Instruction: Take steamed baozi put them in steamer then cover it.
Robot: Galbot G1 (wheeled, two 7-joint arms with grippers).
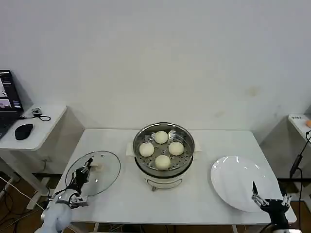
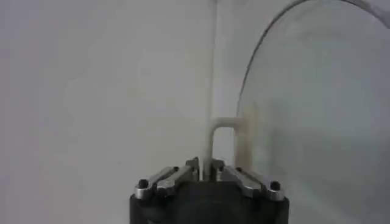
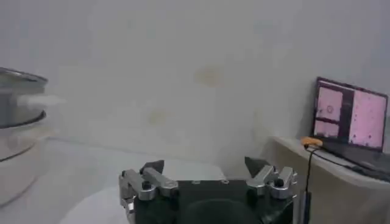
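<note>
The steamer (image 1: 187,153), a shiny steel basket on a white base, stands at the table's middle. Several cream-white baozi (image 1: 161,137) lie on its perforated floor. The cover (image 1: 108,171), a clear glass lid with a metal rim, is at the table's left front. My left gripper (image 1: 87,166) is shut on its white handle (image 2: 214,135), and the glass (image 2: 317,109) spreads beside it in the left wrist view, where the left gripper (image 2: 205,165) pinches the handle. My right gripper (image 1: 270,193) hangs open and holds nothing at the front right, over the white plate's edge. The right gripper (image 3: 205,163) faces the wall, with the steamer (image 3: 18,97) off to its side.
A flat white plate (image 1: 233,179) lies on the table's right part. A side table at the left carries a laptop (image 1: 8,99) and a mouse (image 1: 23,131). Another side table at the right holds a laptop (image 3: 350,119) and cables.
</note>
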